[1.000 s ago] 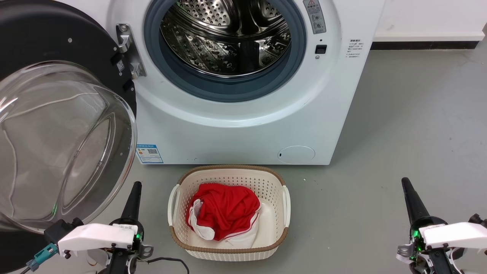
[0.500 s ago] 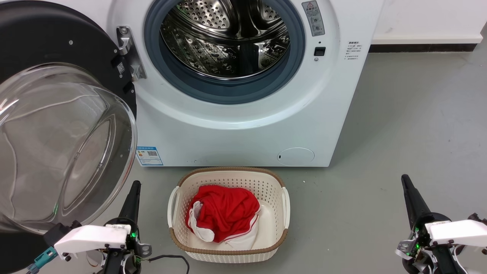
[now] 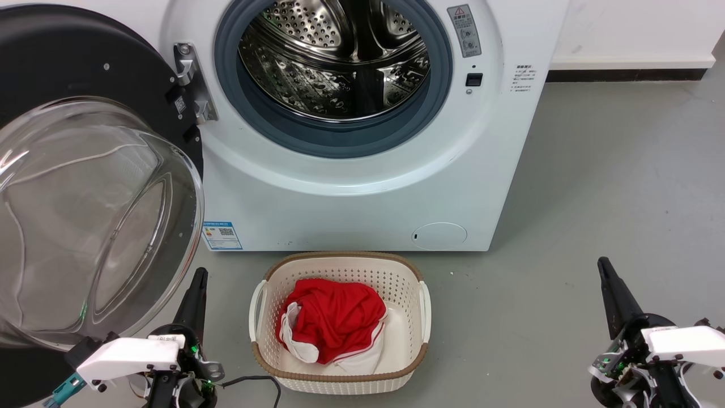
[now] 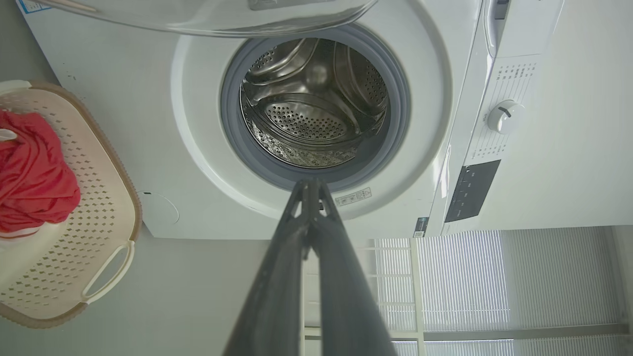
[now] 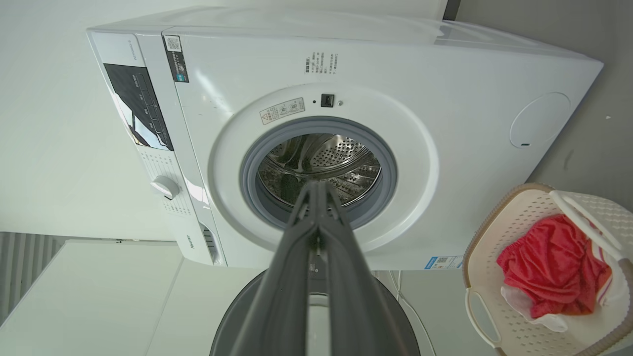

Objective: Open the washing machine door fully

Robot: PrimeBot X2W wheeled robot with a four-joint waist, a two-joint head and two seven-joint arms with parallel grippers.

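Door [image 3: 68,73]: was cut off at the picture's edge, left of the left fingers [image 3: 195,294].
Sticker [image 3: 222,235] words: were too small to read.

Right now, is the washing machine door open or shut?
Open. The washing machine door is swung out to the left on its hinge, leaving the drum mouth fully exposed.

Bright, even; glare on washing machine door [image 3: 85,226]; wrist views warped.
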